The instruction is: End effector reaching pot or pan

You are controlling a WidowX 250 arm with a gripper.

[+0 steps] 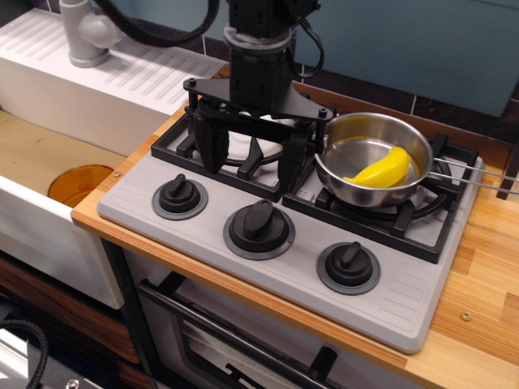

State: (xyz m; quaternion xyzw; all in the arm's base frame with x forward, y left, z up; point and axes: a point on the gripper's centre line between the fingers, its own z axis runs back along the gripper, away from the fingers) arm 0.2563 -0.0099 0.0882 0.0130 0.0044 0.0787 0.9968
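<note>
A small shiny steel pan [357, 146] sits on the right burner grate of the toy stove, its thin metal handle [474, 174] pointing right. A yellow banana-like object [381, 170] lies inside the pan. My black gripper [253, 158] hangs over the left burner, just left of the pan. Its two dark fingers [212, 144] point down and stand wide apart with nothing between them. The right finger is close to the pan's left rim; I cannot tell whether it touches it.
The grey stove top [405, 292] has three black knobs [259, 227] along its front. A white burner plate [243, 146] lies under the gripper. A white sink [49, 162] with an orange disc [77, 182] is on the left. The wooden counter [478, 324] lies to the right.
</note>
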